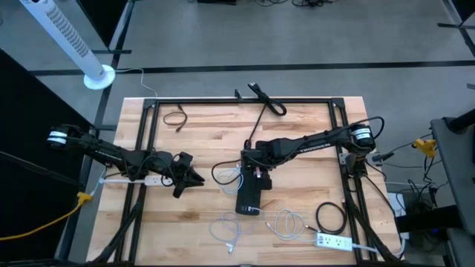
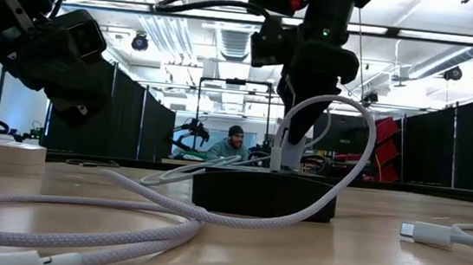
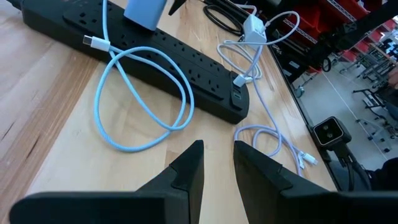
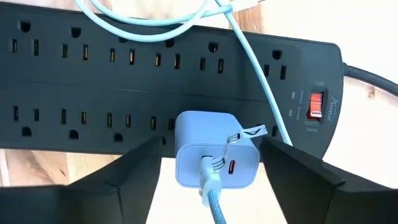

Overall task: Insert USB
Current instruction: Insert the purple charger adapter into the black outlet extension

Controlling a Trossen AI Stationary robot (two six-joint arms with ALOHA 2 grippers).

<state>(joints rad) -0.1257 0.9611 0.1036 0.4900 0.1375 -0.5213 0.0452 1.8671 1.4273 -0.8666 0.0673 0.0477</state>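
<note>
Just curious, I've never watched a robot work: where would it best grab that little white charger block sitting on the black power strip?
By its two flat side faces, coming straight down from above. The charger block stands upright on the power strip, and the right pincer straddles it.

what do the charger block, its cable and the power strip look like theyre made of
Charger block: smooth matte plastic, pale bluish-white with an even sheen. Its cable: seemingly braided fabric sleeve, since a fine weave shows. Power strip: black moulded plastic, slightly glossy. Table: light wood planks with visible grain.
</note>
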